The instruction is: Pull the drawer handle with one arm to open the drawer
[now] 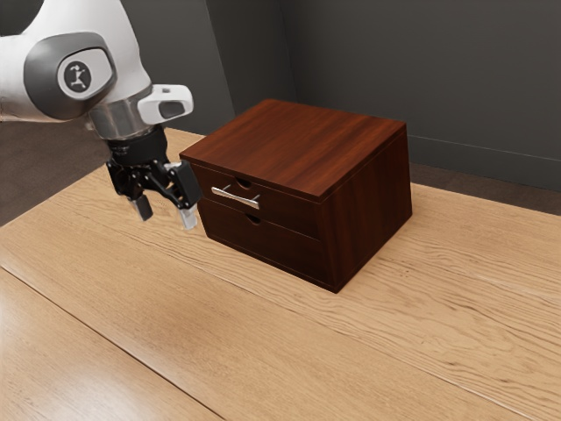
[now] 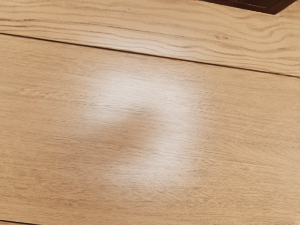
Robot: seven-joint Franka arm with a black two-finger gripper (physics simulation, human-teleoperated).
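Looking across a wide bench of pale, grain-streaked oak planks (image 1: 263,351), with seams running diagonally between the boards. Backing onto dark grey walls (image 1: 421,61), with a dim brownish floor (image 1: 500,182) beyond the far edge.

Carrying a boxy cabinet of dark reddish-brown polished wood (image 1: 307,140), sitting flat on the planks near the middle of the exterior view. Showing two fronts stacked on the face turned toward the exterior view's left: the upper drawer (image 1: 263,207), wearing a slim silver bar handle (image 1: 235,198) and lying flush, shut; the lower drawer (image 1: 263,239) lying flush beneath it.

Coming in from the exterior view's upper left as a white-and-grey jointed arm (image 1: 61,74), bending downward at the wrist. Hanging above the bench as a black two-fingered tool (image 1: 166,215), just beside the cabinet's drawer face and at about the handle's height, pointing down with a slight tilt. Keeping both fingers spread, released, gripping nothing and staying apart from the handle.

Looking down from the wrist onto oak planks (image 2: 140,154) with a soft pale sheen, and catching a dark corner of the cabinet (image 2: 253,3).
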